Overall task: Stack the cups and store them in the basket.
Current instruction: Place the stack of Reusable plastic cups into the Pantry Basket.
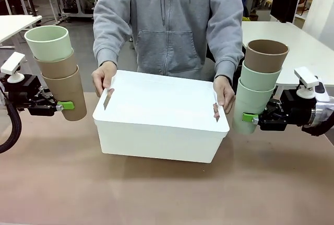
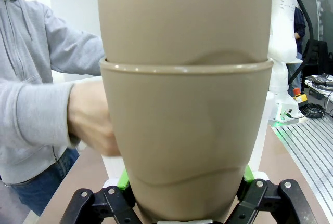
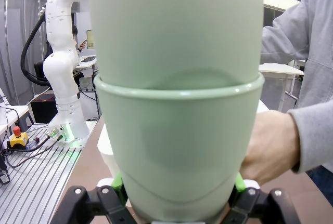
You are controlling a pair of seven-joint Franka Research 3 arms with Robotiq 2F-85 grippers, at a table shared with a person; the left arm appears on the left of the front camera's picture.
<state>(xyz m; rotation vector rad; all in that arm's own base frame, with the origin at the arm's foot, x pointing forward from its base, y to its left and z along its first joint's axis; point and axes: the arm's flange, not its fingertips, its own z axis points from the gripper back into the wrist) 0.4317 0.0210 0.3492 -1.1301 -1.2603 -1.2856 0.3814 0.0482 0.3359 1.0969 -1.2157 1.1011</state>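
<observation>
Left gripper (image 1: 65,105) clamping brown-bottomed cup stack (image 1: 57,71), right gripper (image 1: 250,117) clamping mint-bottomed stack (image 1: 259,84). Both gripping low; top-heavy stacks risk tipping near the basket (image 1: 156,131).

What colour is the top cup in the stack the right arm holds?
Tan brown; the top cup shows best in the front view.

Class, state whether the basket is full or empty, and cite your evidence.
Empty: the basket shows plain white inside. The left stack, in the left claw, and right stack, in the right claw, are outside it.
</observation>
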